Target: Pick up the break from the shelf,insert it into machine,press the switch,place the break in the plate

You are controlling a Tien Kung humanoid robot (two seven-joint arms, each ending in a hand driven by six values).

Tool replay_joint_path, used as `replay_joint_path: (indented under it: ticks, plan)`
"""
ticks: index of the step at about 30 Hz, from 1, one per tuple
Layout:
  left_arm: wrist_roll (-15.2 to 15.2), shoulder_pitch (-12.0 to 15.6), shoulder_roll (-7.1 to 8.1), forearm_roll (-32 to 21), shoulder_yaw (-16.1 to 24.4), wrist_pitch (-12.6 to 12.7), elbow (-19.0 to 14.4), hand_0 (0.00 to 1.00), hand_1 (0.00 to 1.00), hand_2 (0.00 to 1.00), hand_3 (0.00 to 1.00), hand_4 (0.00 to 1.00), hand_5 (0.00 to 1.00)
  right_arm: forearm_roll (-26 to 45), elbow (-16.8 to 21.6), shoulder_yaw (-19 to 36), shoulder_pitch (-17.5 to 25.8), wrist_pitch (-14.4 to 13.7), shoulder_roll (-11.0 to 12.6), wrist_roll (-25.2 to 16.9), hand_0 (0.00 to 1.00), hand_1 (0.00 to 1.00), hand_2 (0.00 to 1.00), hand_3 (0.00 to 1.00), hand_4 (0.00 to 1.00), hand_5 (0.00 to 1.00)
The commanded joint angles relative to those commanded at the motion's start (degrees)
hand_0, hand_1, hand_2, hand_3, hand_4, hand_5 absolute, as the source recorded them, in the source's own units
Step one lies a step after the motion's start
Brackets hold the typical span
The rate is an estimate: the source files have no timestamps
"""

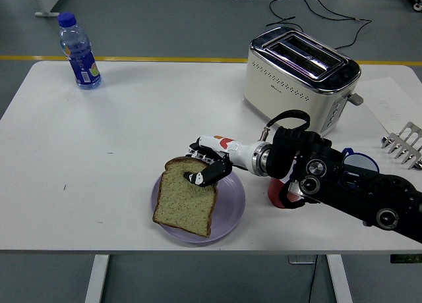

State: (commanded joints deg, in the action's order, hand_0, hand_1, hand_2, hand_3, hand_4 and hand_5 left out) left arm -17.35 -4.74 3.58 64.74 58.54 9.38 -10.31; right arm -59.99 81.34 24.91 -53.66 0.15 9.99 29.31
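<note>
**Bread down on the plate, our hand not yet off it**

Head view: we take the plate (232, 214) as our landmark. The bread (184, 197) lies on it, tilted a little, its lower left corner reaching the plate's left rim and perhaps just over it. Our right hand (206, 165) is at the slice's top edge, fingers curled round the crust, the thumb pressed on the upper face. So it is closed on the bread, though the slice already rests on the plate. The forearm runs in from the right, low over the table (99, 151) and nearly level, passing in front of a red cup (275, 199) just right of the plate. The toaster (300, 76) stands behind the plate to the right, both slots empty. A bottle (79, 51) stands far behind the plate to the left. Our left hand is not in view.

We judge the slice light, soft and easily torn or dented; a pinch at the crust, where it is firmest, suits it best. Only the release seems left, and we would open the fingers gently so the bread does not drag off the plate.
</note>
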Motion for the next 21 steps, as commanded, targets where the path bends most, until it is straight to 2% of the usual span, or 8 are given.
replay_joint_path:
  ticks: [4, 5, 10, 11, 16, 17, 21]
  plan:
    - [0.0, -0.1, -0.08, -0.1, 0.0, 0.1, 0.0, 0.655, 0.568, 0.581, 0.603, 0.308, 0.992, -0.3, -2.1, -0.3, 0.1, -0.1, -1.4, -0.8, 0.229, 0.256, 0.337, 0.493, 0.445, 0.002]
    - [0.0, -0.1, -0.08, -0.2, -0.1, 0.1, 0.0, 0.655, 0.569, 0.581, 0.603, 0.309, 0.993, -0.1, -2.4, -0.4, 0.0, -0.1, -1.5, -1.0, 0.277, 0.287, 0.379, 0.507, 0.411, 0.002]
    - [0.1, -0.3, -0.06, -0.5, -0.2, 0.1, 0.0, 0.655, 0.569, 0.581, 0.603, 0.309, 0.993, 1.6, -4.5, -1.7, -0.6, 1.1, -1.9, -1.9, 0.277, 0.287, 0.379, 0.507, 0.411, 0.002]
    - [0.1, -0.3, -0.06, -0.5, -0.2, 0.1, 0.0, 0.655, 0.568, 0.580, 0.604, 0.309, 0.994, 1.6, -4.9, -2.0, -0.7, 1.3, -2.0, -2.3, 0.368, 0.420, 0.491, 0.543, 0.390, 0.002]
    - [0.1, -0.4, -0.10, -0.5, -0.2, 0.2, 0.0, 0.655, 0.568, 0.580, 0.604, 0.309, 0.994, -0.2, -6.9, -2.4, -0.8, 1.9, -2.7, -4.4, 0.368, 0.420, 0.491, 0.543, 0.390, 0.002]
    - [0.1, -0.4, -0.11, -0.5, -0.2, 0.2, 0.0, 0.655, 0.567, 0.581, 0.603, 0.309, 0.993, -0.4, -7.2, -2.4, -0.9, 1.8, -2.8, -5.0, 0.526, 0.590, 0.615, 0.704, 0.506, 0.020]
    - [0.1, -0.4, -0.11, -0.7, -0.2, 0.2, 0.0, 0.655, 0.567, 0.581, 0.603, 0.309, 0.993, -1.0, -8.7, -2.3, -1.0, 2.1, -2.9, -6.6, 0.526, 0.590, 0.615, 0.704, 0.506, 0.020]
